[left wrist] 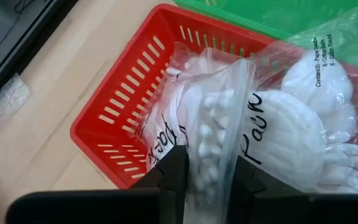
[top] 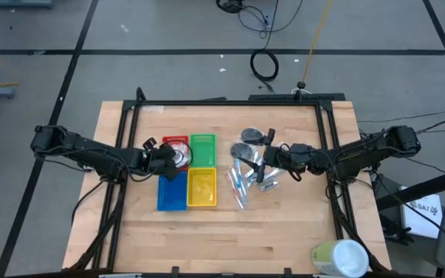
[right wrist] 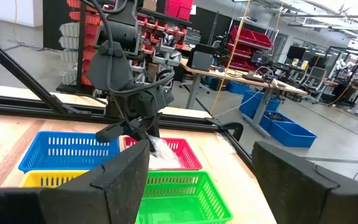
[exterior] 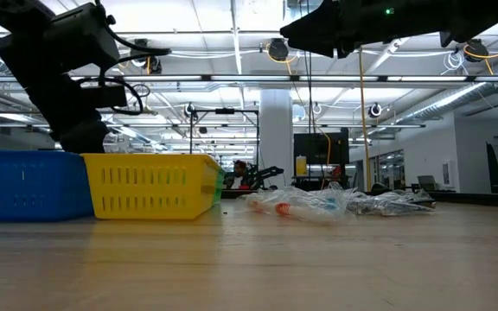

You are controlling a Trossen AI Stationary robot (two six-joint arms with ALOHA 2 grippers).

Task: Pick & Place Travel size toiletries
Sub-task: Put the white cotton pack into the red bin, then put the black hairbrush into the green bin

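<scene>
My left gripper (top: 168, 158) (left wrist: 208, 159) sits over the red tray (top: 178, 141) (left wrist: 120, 93), shut on a clear packet of white cotton swabs and pads (left wrist: 278, 124). My right gripper (top: 272, 158) (right wrist: 201, 171) hovers open above the pile of toiletries (top: 250, 171) (exterior: 331, 203). That pile holds slim silver and pale blue tubes (top: 238, 185) and dark grey discs (top: 248, 136), all lying flat on the table right of the trays. The right wrist view looks level across the trays at my left arm (right wrist: 126, 74) and does not show the pile. My left gripper pinches the clear packet between its two fingers at the strip holding the cotton swabs (left wrist: 207, 127). The fingers (left wrist: 174, 171) come down slanting from the table's left side. The part with the cotton pads (left wrist: 303, 134) lies spread in the red tray.
The green tray (top: 202, 147), blue tray (top: 171, 193) and yellow tray (top: 201, 188) form a square block with the red one. A large pale green and white cylinder (top: 340, 257) lies near the table's near right corner. Bare wood spreads along the near edge.
</scene>
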